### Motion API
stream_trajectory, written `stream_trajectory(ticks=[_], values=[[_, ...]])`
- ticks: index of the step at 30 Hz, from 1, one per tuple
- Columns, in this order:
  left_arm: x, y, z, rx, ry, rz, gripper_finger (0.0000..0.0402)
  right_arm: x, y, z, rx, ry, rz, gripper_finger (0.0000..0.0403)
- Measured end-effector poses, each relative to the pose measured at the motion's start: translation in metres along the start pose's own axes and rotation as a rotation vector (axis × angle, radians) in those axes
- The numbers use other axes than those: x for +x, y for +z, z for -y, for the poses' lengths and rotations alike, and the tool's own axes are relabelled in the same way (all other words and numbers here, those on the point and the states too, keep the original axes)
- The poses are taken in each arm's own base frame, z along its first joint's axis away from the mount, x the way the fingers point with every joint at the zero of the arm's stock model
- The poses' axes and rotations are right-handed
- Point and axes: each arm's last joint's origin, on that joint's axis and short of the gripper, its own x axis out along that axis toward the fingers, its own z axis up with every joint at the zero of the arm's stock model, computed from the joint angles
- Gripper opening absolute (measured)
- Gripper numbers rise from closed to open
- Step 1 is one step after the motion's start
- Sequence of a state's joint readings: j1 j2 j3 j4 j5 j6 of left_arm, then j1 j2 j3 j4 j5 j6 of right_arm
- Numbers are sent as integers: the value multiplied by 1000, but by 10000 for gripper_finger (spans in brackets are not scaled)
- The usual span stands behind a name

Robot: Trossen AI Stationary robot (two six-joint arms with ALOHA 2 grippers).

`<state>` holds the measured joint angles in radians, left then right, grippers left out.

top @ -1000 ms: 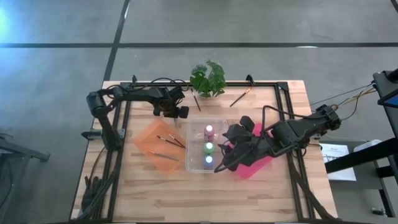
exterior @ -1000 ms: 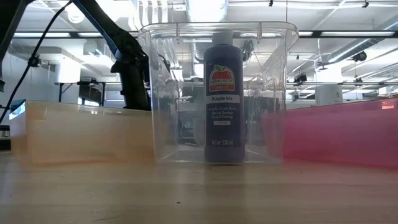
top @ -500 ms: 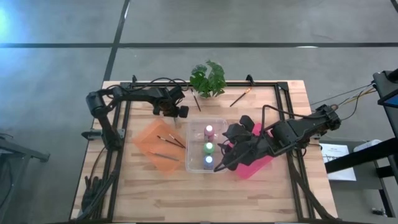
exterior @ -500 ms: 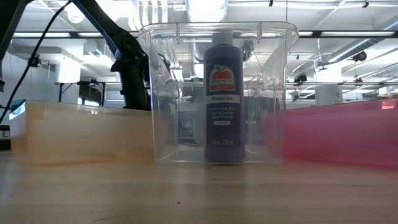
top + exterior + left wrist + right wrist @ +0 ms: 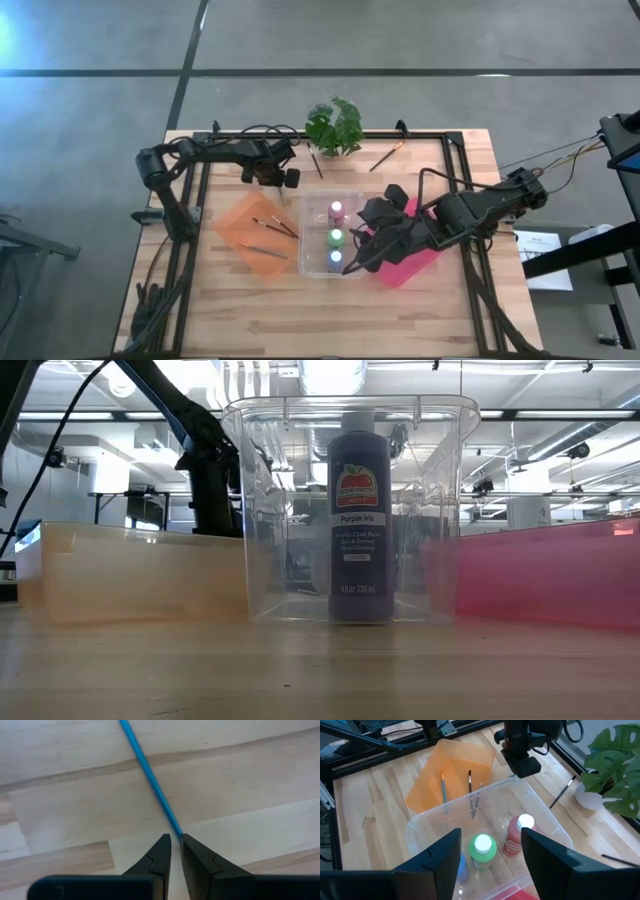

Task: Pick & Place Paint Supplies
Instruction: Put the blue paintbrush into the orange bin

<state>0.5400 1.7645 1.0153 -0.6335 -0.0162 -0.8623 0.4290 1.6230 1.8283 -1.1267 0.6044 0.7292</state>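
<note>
My left gripper (image 5: 175, 837) points down at the wooden table beyond the bins (image 5: 272, 180), shut on a thin blue paintbrush (image 5: 150, 775). My right gripper (image 5: 490, 865) hangs open above the clear bin (image 5: 332, 236), which holds a pink, a green and a blue bottle (image 5: 335, 258), all upright. Brushes (image 5: 469, 782) lie in the orange bin (image 5: 262, 232). Two more brushes (image 5: 316, 165) (image 5: 385, 157) lie on the table near the plant. My left gripper pinches the blue paintbrush by one end (image 5: 178, 831) between its two fingertips, coming from above and pointing down. The rest of the brush runs away from the fingers over the wood. Whether it is lifted or lies on the table, I cannot tell.
A leafy plant (image 5: 335, 125) in a white pot stands at the table's far edge. A pink bin (image 5: 405, 258) sits under my right arm, to the right of the clear bin. Black frame rails (image 5: 195, 200) run along the table's sides.
My left gripper has tipped a little at the wrist while staying over the same spot; its fingers keep the same narrow gap.
</note>
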Motion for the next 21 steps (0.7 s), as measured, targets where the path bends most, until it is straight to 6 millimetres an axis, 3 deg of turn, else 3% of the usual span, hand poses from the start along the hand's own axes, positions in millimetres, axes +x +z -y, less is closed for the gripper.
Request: stream_trajectory(ticks=[21], values=[[1, 4, 2, 32, -59, -7, 52, 2, 1, 2, -15, -4, 1, 202]])
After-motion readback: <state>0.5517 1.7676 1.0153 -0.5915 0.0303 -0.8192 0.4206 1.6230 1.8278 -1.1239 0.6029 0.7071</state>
